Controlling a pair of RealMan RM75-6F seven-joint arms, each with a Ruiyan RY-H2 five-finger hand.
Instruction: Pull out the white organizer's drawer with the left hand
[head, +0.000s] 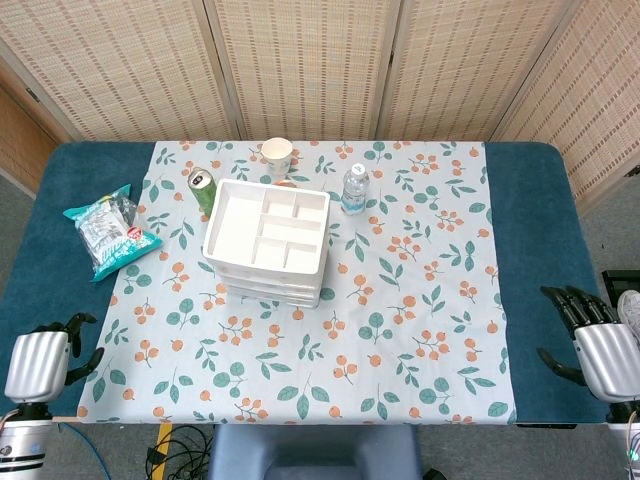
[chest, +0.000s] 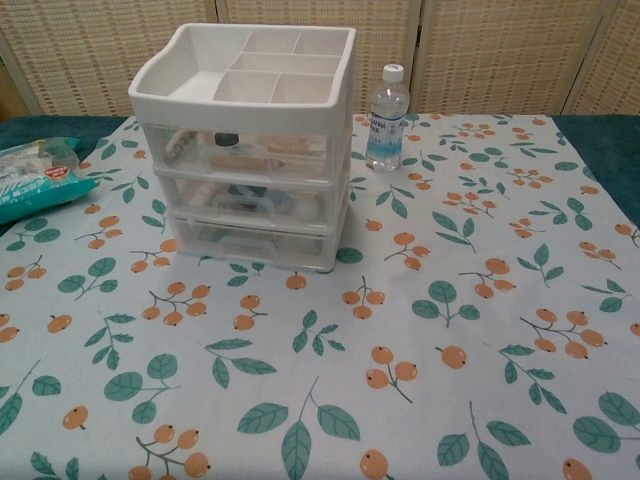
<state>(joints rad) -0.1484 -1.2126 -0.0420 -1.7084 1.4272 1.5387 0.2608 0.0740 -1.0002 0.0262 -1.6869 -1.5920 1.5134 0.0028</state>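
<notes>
Both our hands rest apart from the white organizer.
Our left hand (head: 40, 362) waits empty, fingers spread, at the table's near-left edge; the white organizer (head: 267, 241), drawers closed, stands left of centre; our right hand (head: 598, 350) sits empty, fingers spread, near-right.

1. The head view looks steeply down from high above the near edge of the worktop (head: 530, 250), taking in its whole surface and the folding screens behind.
2. The chest view sits low and close, facing slantwise down across the cloth toward the white organizer (chest: 245, 150).
3. Both views share the organizer, the water bottle (chest: 386, 118) beside it and the snack bag (head: 108, 230).
</notes>
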